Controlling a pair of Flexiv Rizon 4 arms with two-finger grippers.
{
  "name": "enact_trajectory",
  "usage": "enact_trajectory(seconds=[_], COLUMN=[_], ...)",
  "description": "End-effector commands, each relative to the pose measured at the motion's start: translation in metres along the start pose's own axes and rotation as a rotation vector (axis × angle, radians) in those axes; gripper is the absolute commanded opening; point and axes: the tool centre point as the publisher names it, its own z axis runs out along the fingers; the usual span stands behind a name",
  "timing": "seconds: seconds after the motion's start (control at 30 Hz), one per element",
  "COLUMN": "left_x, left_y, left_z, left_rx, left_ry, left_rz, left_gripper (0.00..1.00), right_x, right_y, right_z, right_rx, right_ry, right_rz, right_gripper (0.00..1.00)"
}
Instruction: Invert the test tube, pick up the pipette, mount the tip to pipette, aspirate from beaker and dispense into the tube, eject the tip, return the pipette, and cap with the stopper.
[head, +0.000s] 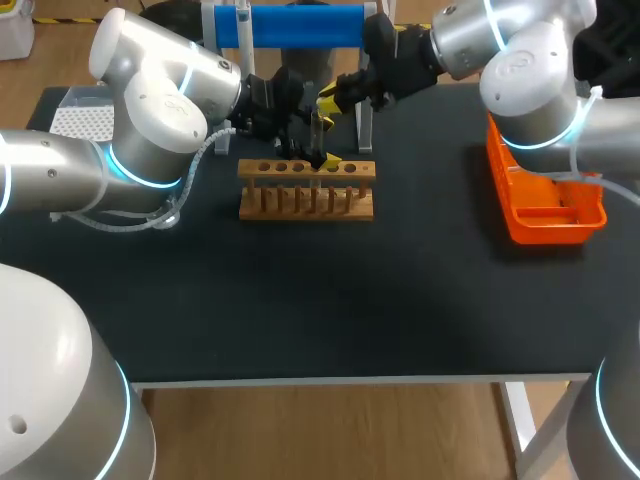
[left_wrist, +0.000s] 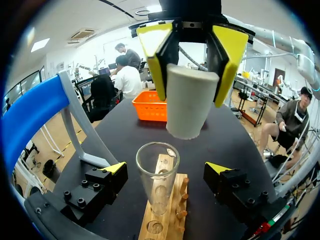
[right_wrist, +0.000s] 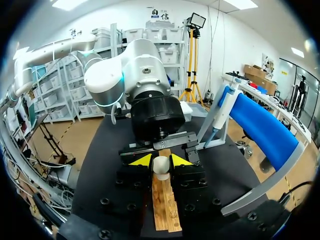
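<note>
Over the black table (head: 300, 300), the right gripper (right_wrist: 161, 160) is clamping the stopper (left_wrist: 188, 101) above the test tube (left_wrist: 158, 176) in the wooden rack (head: 306, 203); the left gripper (left_wrist: 165, 168) is gaping wide around that tube

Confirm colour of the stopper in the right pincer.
Off-white stopper, gripped by the right pincer; clearest in the left wrist view.

The desk (head: 300, 300) is matte black. On it, the test tube rack (head: 306, 190) is pale wood, the test tube (left_wrist: 157, 175) clear glass and the stopper (left_wrist: 188, 102) off-white. The fingers (left_wrist: 227, 55) are bright yellow, the basket (head: 545, 205) orange and the stand's bar (head: 300, 25) blue.
</note>
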Motion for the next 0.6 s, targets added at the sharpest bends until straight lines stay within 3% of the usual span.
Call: enact_trajectory(seconds=[0.03,0.6], left_x=[-0.0004,-0.0004], left_y=[0.0001,0.0001], left_z=[-0.0001,-0.0001], left_rx=[-0.001,-0.001], left_ry=[0.001,0.001], left_rz=[0.0,0.0], left_gripper=[1.0,1.0], right_x=[-0.0024,-0.0032], right_y=[0.0003,-0.0062], right_z=[0.0028,0.0052], right_rx=[0.005,0.014], right_ry=[0.006,0.005], right_rz=[0.001,0.013], right_gripper=[0.0,0.0])
